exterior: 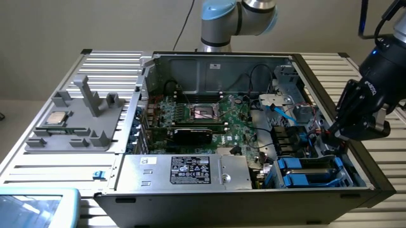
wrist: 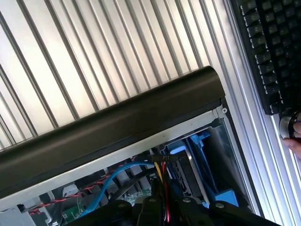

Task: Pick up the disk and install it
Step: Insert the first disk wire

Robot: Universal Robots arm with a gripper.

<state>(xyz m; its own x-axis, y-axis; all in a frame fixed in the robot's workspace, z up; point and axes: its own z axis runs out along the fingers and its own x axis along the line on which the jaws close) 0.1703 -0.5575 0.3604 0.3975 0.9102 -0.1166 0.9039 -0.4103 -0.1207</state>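
We see the tool hanging over the side wall of the open computer case, at the exterior view's right, with its tip dipped just inside that wall. It is nearly together, but we cannot tell whether it is clamped on anything.

The disk is right in front of the tool, standing on edge in the drive bay between blue rails. It looks seated there, though wiring crosses it and we cannot be sure. A bundle of red, yellow and black wires and a blue cable run between the tool and the disk.

Farther from the tool, toward the middle of the case, lies the green motherboard. The silver power supply box is beside it. Well away from the tool, past the case, a grey fixture rests on the ribbed surface.
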